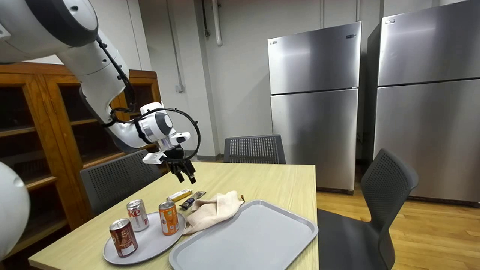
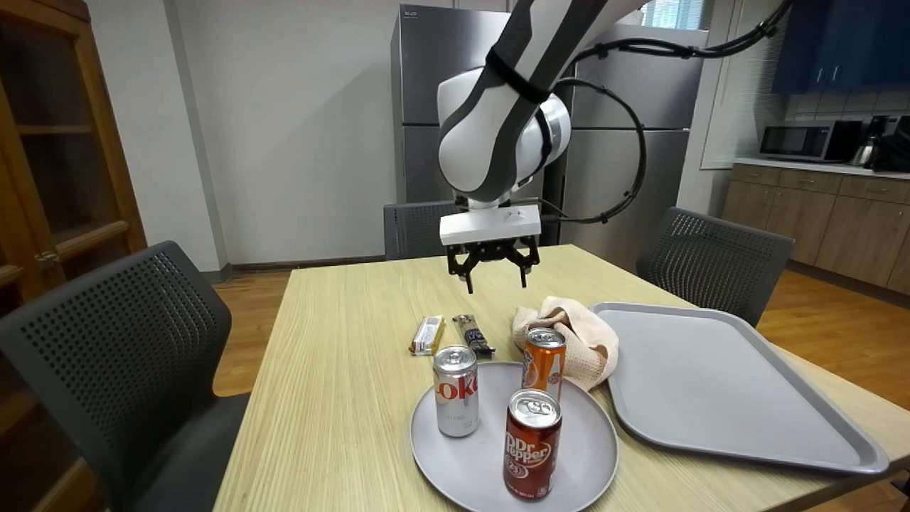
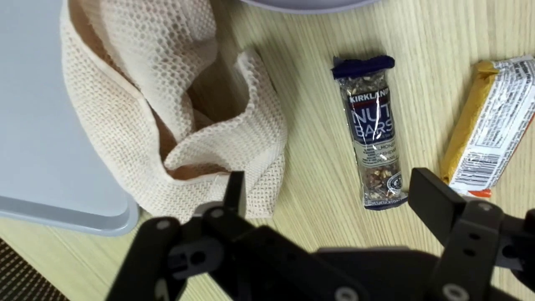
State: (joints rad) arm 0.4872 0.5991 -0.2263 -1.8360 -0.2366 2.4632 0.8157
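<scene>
My gripper (image 3: 327,184) stands open above the table, its fingers wide apart and nothing between them; it also shows in both exterior views as the gripper (image 2: 497,286) and the gripper (image 1: 187,181). Below it, in the wrist view, lies a Kirkland nut bar (image 3: 372,129) in a clear and dark blue wrapper. To the right of that is a yellow and white wrapped bar (image 3: 487,129), slanted. A crumpled cream cloth (image 3: 250,154) lies on the left, partly behind one finger. None of these appears to be touched by the fingers.
A round grey plate (image 2: 441,455) carries a Diet Coke can (image 2: 456,402), an orange can (image 2: 544,359) and a Dr Pepper can (image 2: 531,451), all upright. Beside it, a large grey tray (image 2: 725,384) touches the cloth. Chairs (image 1: 388,202) surround the wooden table (image 2: 334,398).
</scene>
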